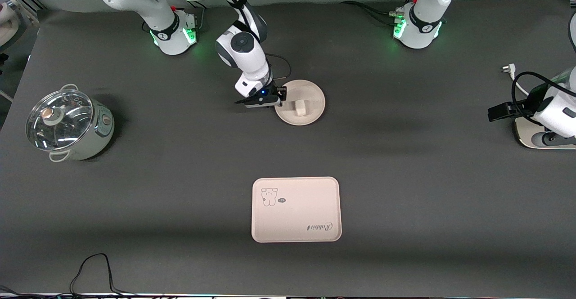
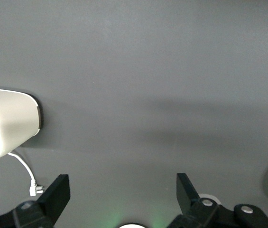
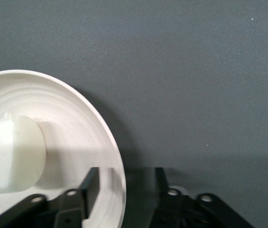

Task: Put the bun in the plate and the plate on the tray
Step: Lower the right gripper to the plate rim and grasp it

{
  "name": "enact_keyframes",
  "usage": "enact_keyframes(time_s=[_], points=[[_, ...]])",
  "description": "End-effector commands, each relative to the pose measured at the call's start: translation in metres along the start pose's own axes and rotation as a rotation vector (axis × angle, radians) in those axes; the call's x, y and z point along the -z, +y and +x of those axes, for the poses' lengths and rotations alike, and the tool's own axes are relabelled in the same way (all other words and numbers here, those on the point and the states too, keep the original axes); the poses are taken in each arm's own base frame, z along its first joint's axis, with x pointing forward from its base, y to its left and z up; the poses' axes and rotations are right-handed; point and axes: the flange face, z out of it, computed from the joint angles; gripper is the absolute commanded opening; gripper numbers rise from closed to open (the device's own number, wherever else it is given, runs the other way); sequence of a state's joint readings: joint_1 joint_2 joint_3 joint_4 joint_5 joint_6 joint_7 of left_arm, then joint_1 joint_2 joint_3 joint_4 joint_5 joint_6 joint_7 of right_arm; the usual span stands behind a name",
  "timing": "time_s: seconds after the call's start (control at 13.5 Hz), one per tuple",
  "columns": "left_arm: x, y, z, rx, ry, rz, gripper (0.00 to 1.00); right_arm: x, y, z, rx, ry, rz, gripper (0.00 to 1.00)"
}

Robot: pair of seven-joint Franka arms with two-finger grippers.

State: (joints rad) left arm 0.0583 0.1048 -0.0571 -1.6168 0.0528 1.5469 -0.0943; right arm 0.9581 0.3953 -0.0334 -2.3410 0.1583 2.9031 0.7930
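The bun (image 1: pixel 299 107) lies in the plate (image 1: pixel 310 91), a little toward the rim nearer the front camera. The plate sits on the dark table (image 1: pixel 405 191), apart from the tray (image 1: pixel 310 200), which lies well nearer the front camera with only its rabbit drawing (image 1: pixel 269 196) and script on it. A lidded pot (image 1: pixel 67 126) stands toward the right arm's end of the table; through its glass lid nothing inside can be made out.

The right gripper (image 1: pixel 278 100) is down at the plate's edge on the right arm's side. In the right wrist view one finger (image 3: pixel 90 187) stands inside the plate's rim (image 3: pixel 117 175) and the other outside it, the rim between them; the jaws straddle it with a wide gap, closing but not yet pinching it. The bun (image 3: pixel 10 154) is cut off by that view's edge.

The left gripper (image 2: pixel 123 194) waits at the left arm's end of the table, jaws spread wide, gripping nothing. It hangs over bare table by a white appliance (image 2: pixel 8 123), which is only partly in view.
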Motion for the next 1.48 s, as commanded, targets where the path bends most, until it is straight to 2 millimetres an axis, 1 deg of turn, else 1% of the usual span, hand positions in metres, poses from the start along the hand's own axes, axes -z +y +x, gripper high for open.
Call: enact_keyframes(time_s=[0.0,0.07,0.3,0.45,0.59,0.74,0.89,0.96,1.04,1.11,1.19,1.34,1.41], points=[[0.001,-0.001,-0.004,-0.016,-0.008,-0.002,1.0,0.001,-0.004,-0.001,-0.024,0.006,0.012,0.08],[0.001,-0.001,-0.004,-0.016,-0.008,-0.002,1.0,0.001,-0.005,-0.001,-0.024,0.007,0.013,0.0],[0.001,-0.001,-0.004,-0.016,-0.008,-0.002,1.0,0.002,-0.005,0.0,-0.025,0.006,0.012,0.0],[0.001,-0.001,-0.004,-0.016,-0.007,-0.002,1.0,0.013,-0.003,0.01,-0.028,0.019,0.024,0.0],[0.001,-0.001,-0.004,-0.016,-0.007,-0.002,1.0,0.039,-0.003,0.025,-0.045,0.036,0.04,0.0],[0.001,-0.001,-0.004,-0.016,-0.008,-0.002,1.0,0.075,-0.003,0.042,-0.066,0.053,0.066,0.0],[0.001,-0.002,-0.004,-0.016,-0.008,-0.002,1.0,0.108,-0.007,0.05,-0.075,0.061,0.094,0.0],[0.001,-0.002,-0.004,-0.014,-0.008,-0.002,1.0,0.118,-0.01,0.052,-0.076,0.065,0.105,0.0],[0.001,-0.002,-0.004,-0.016,-0.008,-0.002,1.0,0.122,-0.012,0.054,-0.084,0.07,0.119,0.0],[0.001,-0.002,-0.004,-0.016,-0.008,-0.002,1.0,0.126,-0.017,0.064,-0.092,0.08,0.128,0.0],[0.0,-0.002,-0.004,-0.016,-0.01,-0.002,1.0,0.12,-0.019,0.073,-0.094,0.086,0.122,0.0],[0.0,-0.002,-0.004,-0.016,-0.01,-0.002,1.0,0.113,-0.022,0.114,-0.124,0.12,0.126,0.0],[0.0,-0.002,-0.004,-0.016,-0.01,-0.002,1.0,0.11,-0.024,0.142,-0.138,0.138,0.125,0.0]])
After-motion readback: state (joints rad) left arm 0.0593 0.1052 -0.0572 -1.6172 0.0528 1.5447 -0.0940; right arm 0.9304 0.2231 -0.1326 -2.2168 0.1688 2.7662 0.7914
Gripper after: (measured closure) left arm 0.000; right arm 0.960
